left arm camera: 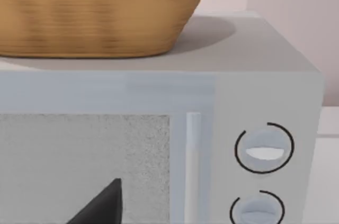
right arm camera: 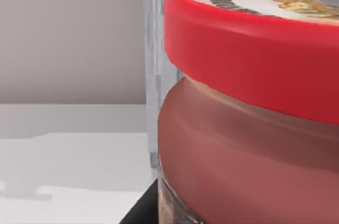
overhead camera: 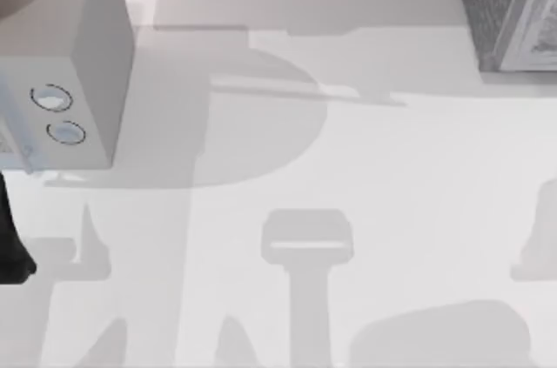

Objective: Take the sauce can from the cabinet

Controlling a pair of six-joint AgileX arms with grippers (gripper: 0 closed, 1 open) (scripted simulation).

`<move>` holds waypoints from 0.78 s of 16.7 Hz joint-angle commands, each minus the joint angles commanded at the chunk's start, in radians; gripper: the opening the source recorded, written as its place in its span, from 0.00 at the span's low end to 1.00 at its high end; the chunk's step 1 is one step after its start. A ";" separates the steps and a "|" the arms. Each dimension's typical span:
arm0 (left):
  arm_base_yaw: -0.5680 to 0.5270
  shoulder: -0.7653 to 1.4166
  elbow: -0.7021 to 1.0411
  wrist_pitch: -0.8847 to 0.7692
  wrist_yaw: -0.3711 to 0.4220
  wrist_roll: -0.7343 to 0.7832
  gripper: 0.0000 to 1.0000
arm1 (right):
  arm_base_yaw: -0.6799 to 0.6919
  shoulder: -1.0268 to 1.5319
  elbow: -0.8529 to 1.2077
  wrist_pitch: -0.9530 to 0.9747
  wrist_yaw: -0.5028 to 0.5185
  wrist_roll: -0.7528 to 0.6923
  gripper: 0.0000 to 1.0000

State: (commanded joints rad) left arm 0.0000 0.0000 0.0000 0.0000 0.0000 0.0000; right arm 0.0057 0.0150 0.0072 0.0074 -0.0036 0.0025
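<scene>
Right wrist view has the sauce can (right arm camera: 254, 102) pressed close against the lens, a dark finger (right arm camera: 140, 211) at its base, cabinet post (right arm camera: 153, 49) behind; whether the grip has closed I cannot tell. Withdraw straight and level, clear of that post. Left gripper (left arm camera: 100, 205) idles by the microwave (left arm camera: 265, 91).

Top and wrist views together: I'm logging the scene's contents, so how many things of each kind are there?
Sauce can: 1
Cabinet: 1
Light grey box with two round dials: 1
Wicker basket, on that box: 1
Total: 4
</scene>
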 joint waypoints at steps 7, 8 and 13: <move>0.000 0.000 0.000 0.000 0.000 0.000 1.00 | 0.056 0.367 0.199 0.301 -0.086 0.003 0.00; 0.000 0.000 0.000 0.000 0.000 0.000 1.00 | 0.069 0.462 0.238 0.363 -0.105 0.004 0.00; 0.000 0.000 0.000 0.000 0.000 0.000 1.00 | 0.137 1.043 0.433 0.684 -0.209 0.008 0.00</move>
State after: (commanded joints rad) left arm 0.0000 0.0000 0.0000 0.0000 0.0000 0.0000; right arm 0.1424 1.0581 0.4402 0.6917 -0.2128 0.0101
